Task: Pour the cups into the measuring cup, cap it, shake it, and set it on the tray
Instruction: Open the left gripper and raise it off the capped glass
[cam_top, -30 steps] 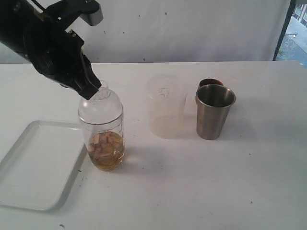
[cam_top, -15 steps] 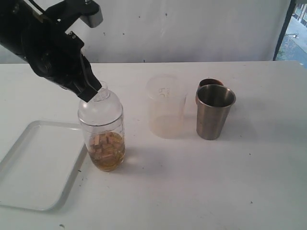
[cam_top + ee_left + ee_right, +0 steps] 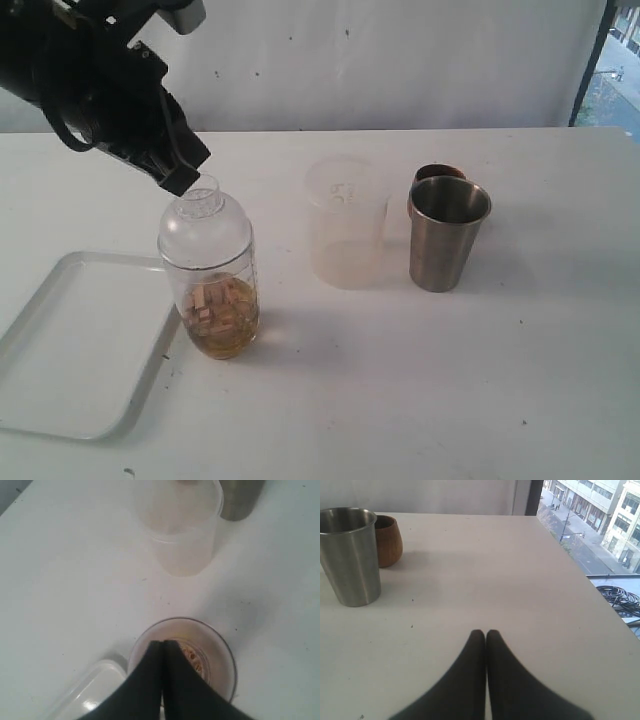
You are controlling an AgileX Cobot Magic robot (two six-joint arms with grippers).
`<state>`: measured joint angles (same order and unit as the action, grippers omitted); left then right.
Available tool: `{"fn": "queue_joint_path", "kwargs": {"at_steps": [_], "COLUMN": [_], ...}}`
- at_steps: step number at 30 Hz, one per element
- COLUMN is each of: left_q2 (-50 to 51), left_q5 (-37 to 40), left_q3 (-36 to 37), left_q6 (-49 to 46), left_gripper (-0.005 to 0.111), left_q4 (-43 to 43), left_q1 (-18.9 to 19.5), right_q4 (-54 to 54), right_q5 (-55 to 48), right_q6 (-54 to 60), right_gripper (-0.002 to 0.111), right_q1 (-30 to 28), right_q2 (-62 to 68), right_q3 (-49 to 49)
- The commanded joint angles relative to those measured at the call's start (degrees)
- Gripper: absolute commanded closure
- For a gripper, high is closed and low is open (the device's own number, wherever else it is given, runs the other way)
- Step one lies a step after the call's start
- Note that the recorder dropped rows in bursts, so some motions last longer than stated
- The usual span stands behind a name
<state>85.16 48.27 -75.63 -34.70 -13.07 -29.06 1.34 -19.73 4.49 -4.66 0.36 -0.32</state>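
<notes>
White table (image 3: 450, 380) fills the scene, with a plain white wall (image 3: 400, 60) behind it and a strip of window at the far right.

At the left edge lies the tray (image 3: 80, 350), flat on the table. Just beside its right rim stands the measuring cup (image 3: 215, 300), upright; whether it touches the rim I cannot tell. Its lower part holds amber liquid with pale tan chunks piled in it, and the rest of the clear wall above is unfilled. A clear domed lid (image 3: 205, 230) sits on top of it, with a short open neck at its crown.

The left gripper (image 3: 178, 180) reaches down at a slant from the upper left, its black fingers pressed together with nothing between them. Its tip is right at the neck of the lid, and contact cannot be judged. The left wrist view looks straight down past the closed fingers into the cup.

Near the middle stands the frosted tumbler (image 3: 347, 230), upright; its milky wall hides whether anything is inside. To its right is the steel cup (image 3: 445, 240), upright, its inside dark. The wooden cup (image 3: 436, 173) sits just behind it, mostly hidden.

The right gripper (image 3: 486, 635) shows only in its wrist view, fingers pressed together over bare table, well apart from the steel cup.
</notes>
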Motion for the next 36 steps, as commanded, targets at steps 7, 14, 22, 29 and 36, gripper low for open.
{"fn": "queue_joint_path", "kwargs": {"at_steps": [7, 14, 22, 29, 36], "left_q2": [-0.4, -0.4, -0.4, -0.5, -0.5], "left_q5": [-4.4, -7.4, -8.2, -6.3, -6.4], "left_q3": [4.8, 9.1, 8.9, 6.1, 5.3], "left_q6": [-1.1, -2.7, -2.7, -2.7, -3.7], "left_gripper": [0.107, 0.107, 0.107, 0.107, 0.107], "left_q4": [0.1, 0.2, 0.1, -1.5, -2.7], "left_q1": [-0.3, -0.3, -0.3, -0.3, -0.3], "right_q4": [0.1, 0.1, 0.1, 0.1, 0.1], "right_q5": [0.3, 0.3, 0.3, 0.3, 0.3], "right_q6": [-0.2, -0.2, -0.2, -0.2, -0.2], "right_gripper": [0.108, 0.108, 0.108, 0.108, 0.108], "right_q1": [-0.4, -0.4, -0.4, -0.4, -0.4], "right_q2": [-0.4, -0.4, -0.4, -0.4, -0.4], "right_q3": [0.3, 0.3, 0.3, 0.3, 0.3]}}
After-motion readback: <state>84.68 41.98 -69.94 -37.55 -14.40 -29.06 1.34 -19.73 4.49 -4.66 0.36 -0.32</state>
